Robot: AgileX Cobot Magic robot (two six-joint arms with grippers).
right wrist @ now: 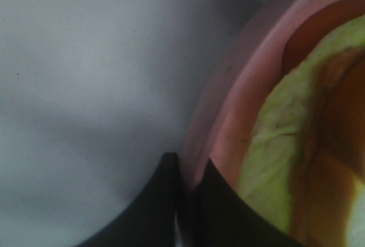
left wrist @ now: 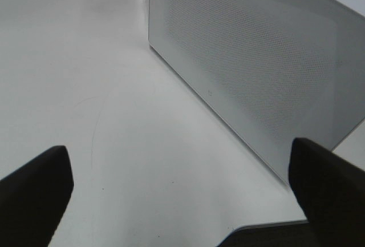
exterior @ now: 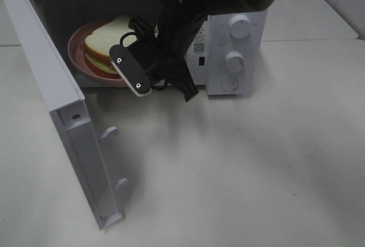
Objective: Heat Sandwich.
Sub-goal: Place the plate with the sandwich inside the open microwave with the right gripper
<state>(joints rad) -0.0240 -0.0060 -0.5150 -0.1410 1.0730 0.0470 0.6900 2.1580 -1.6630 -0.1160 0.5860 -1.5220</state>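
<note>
Your right end effector at microwave mouth, clamped on plate rim beside sandwich; left end effector apart, door close.

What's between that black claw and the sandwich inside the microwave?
Only the pink plate's rim: in the right wrist view the right claw pinches it, with the sandwich just beyond.

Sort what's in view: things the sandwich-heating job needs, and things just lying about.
Job: sandwich, pink plate, microwave, open door, knobs, right gripper shut on the plate rim.
Lying about: only the white table; left gripper, open beside the door.
</note>
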